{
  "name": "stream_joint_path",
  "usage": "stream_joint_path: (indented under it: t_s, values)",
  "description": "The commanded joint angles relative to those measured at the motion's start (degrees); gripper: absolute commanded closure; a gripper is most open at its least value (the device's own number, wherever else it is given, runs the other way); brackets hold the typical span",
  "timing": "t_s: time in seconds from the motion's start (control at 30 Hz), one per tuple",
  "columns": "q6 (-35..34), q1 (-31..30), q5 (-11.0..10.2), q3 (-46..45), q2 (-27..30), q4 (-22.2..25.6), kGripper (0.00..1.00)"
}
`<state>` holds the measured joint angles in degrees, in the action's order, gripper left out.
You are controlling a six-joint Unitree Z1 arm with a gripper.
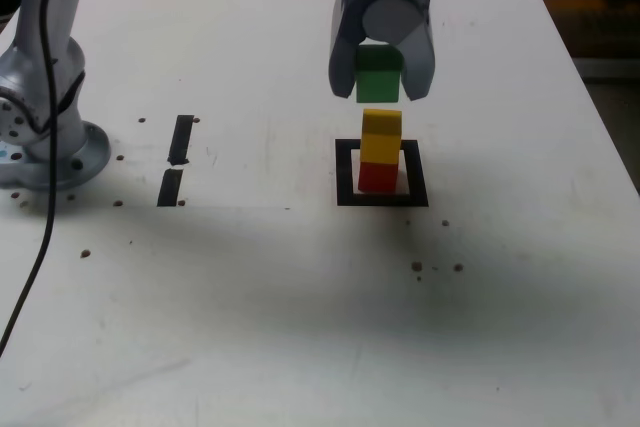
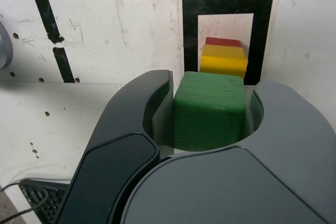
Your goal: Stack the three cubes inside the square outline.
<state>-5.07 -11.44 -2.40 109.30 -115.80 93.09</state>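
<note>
Green cube [image 1: 379,72] is clamped between the two jaws of the gripper [image 1: 381,75], held in the air above the square outline [image 1: 381,199] and clear of everything below it. In the exterior view a narrow gap of table shows between the cube's underside and the top of the yellow cube [image 1: 381,135], so there is no contact yet.

Yellow cube sits on the red cube [image 1: 378,177], and the red cube stands on the white centre of the outline. That makes two of three stacked; the green one is the last. The yellow cube looks set slightly toward the exterior view's right of the red one, a small overhang, so the stack is not perfectly plumb.

Wrist view: green cube [image 2: 210,111] fills the space between the jaws, with yellow [image 2: 224,61] and a sliver of red [image 2: 223,41] visible beyond it inside the outline [image 2: 190,45].

Judgement for the placing step: centre the green cube over the yellow top face, not over the outline, since the yellow face is what must carry it. Descend straight and slowly until the faces meet, keep the cube level, then open the jaws without dragging sideways; a two-high stack with an offset should tip easily. Retreat straight upward.

Two short black tape strips [image 1: 177,160] lie well apart from the outline, toward the exterior view's left, near the arm's base [image 1: 50,147]; irrelevant to this step.
</note>
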Motion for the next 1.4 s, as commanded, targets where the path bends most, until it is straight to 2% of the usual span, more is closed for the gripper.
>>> stream_joint_path:
  t_s: [0.0, 0.3, 0.7, 1.17, 1.37]
  values:
    - [0.06, 0.1, 0.63, -0.27, -0.6, 0.62, 0.8]
    - [0.34, 0.13, 2.73, -0.46, -1.5, 0.46, 0.76]
    - [2.06, 0.27, 3.63, 0.53, -4.56, 0.07, 0.71]
    - [2.47, 0.27, 3.21, 1.05, -4.7, 0.22, 0.43]
    - [2.61, 0.3, 2.93, 1.05, -4.69, 0.26, 0.39]
